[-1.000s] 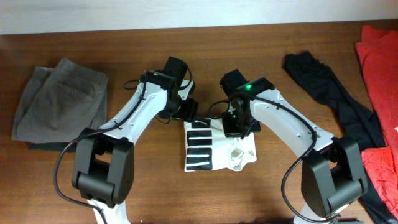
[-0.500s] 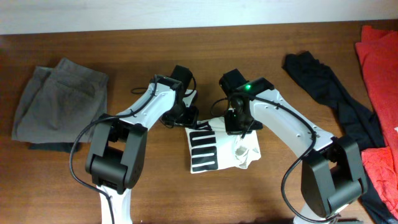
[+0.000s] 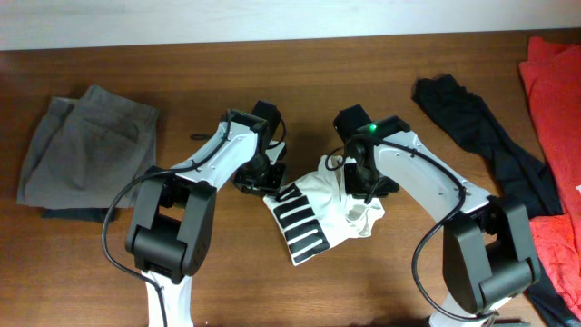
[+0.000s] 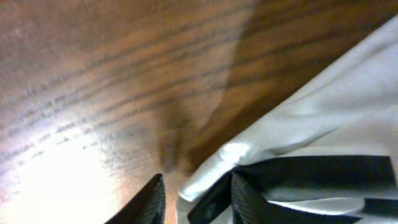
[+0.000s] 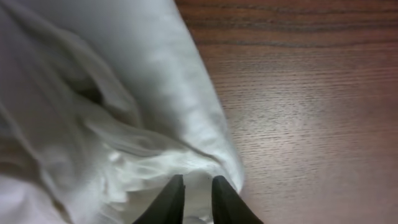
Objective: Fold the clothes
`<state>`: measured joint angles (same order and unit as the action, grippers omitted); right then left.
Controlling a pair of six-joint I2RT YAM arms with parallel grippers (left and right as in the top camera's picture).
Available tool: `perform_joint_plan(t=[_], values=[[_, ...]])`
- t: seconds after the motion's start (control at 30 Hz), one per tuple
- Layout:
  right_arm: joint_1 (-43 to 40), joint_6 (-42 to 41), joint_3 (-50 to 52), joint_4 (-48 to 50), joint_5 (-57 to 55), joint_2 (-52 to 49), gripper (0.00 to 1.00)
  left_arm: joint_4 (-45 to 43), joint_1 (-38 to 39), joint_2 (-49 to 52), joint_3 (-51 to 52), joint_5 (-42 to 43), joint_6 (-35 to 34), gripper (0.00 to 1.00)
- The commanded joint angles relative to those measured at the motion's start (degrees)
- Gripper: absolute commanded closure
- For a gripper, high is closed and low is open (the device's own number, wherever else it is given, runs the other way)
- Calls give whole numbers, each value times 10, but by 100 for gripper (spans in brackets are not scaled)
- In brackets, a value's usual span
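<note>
Since a second ago the white garment (image 3: pixel 331 195) has turned and slid. Its black lettering now lies slantwise on the table (image 3: pixel 381 282) between both arms. Your left end effector (image 4: pixel 196 186) stands parted around its edge. Whether the nearly closed right end effector (image 5: pixel 193 186) grips a fold, I cannot tell. The bundle looks rumpled, so I judge the folding only partly done.

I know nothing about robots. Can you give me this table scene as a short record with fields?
surface: wooden table
being folded: white garment with black lettering, bunched at centre
left claw: parted, garment's edge between its fingertips
right claw: narrowly parted over crumpled white fabric; grip unclear
set aside: grey trousers far left; black garment and red cloth right
</note>
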<state>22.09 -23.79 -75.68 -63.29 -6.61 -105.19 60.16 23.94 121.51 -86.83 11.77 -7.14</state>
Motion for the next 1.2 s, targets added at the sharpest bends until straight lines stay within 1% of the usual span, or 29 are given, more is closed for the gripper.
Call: perform_joint_plan(t=[0.0, 0.07, 0.13, 0.3, 0.4, 0.6, 0.77, 1.0, 1.07, 1.1, 1.17], values=[[-1, 51, -3, 0, 20, 15, 76, 20, -4, 8, 5, -18, 3, 67], [1, 96, -3, 6, 66, 16, 73, 30, -3, 8, 5, -32, 3, 67], [1, 141, -3, 15, 113, 16, 65, 31, -3, 8, 5, -42, 3, 67], [1, 153, -3, 40, 132, 11, 64, 31, -3, 8, 5, -41, 3, 67], [1, 175, -3, 54, 168, 0, 65, 31, -3, 8, 5, -41, 3, 66], [1, 176, -3, 59, 189, -26, 66, 31, -3, 8, 5, -41, 3, 66], [3, 178, -3, 68, 215, -29, 66, 27, -3, 8, 5, -41, 3, 66], [8, 178, -2, 68, 207, -30, 66, 27, -3, 8, 5, -41, 3, 66], [8, 178, -2, 70, 207, -33, 74, 27, -3, 8, 5, -41, 3, 66], [8, 178, -2, 71, 206, -36, 79, 27, -3, 8, 5, -41, 3, 66], [8, 174, -2, 72, 203, -43, 93, 27, -3, 8, 5, -41, 3, 66]])
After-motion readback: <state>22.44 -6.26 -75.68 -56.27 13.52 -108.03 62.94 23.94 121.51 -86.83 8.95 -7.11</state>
